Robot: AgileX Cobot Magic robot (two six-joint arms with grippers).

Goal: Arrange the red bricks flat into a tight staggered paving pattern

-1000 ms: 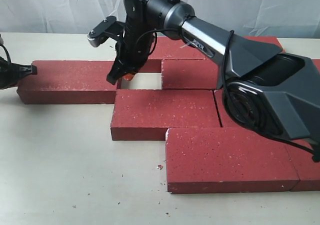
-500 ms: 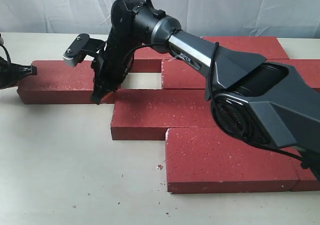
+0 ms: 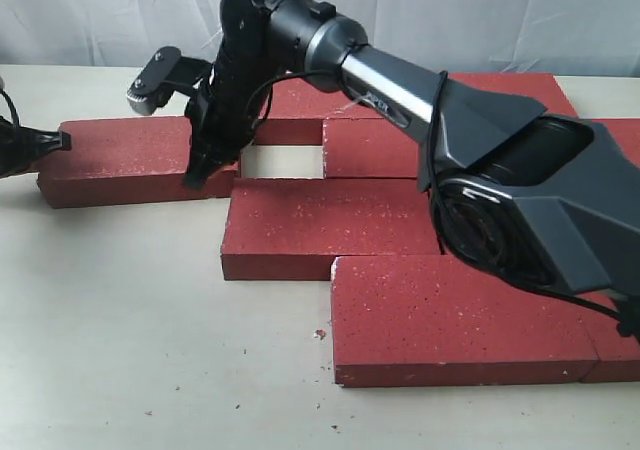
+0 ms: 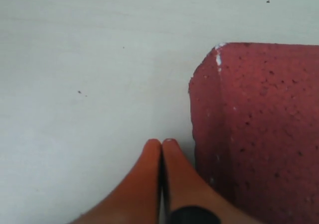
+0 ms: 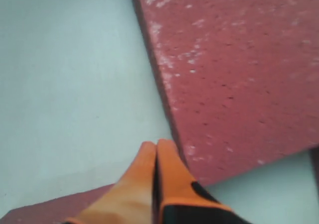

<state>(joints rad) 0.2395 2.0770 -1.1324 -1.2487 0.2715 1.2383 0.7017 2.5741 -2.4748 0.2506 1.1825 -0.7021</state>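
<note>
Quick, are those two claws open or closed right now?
Left gripper: closed, empty, fingers beside a red brick.
Right gripper: closed, holding nothing.

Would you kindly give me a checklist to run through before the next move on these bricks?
1. Left fingers shut: ok.
2. Right fingers shut: ok.
3. Left fingers touching the leftmost brick's end: cannot tell.
4. Gap beside that brick closed: not ok, bare table shows.
5. Visible bricks lying flat: ok.
</note>
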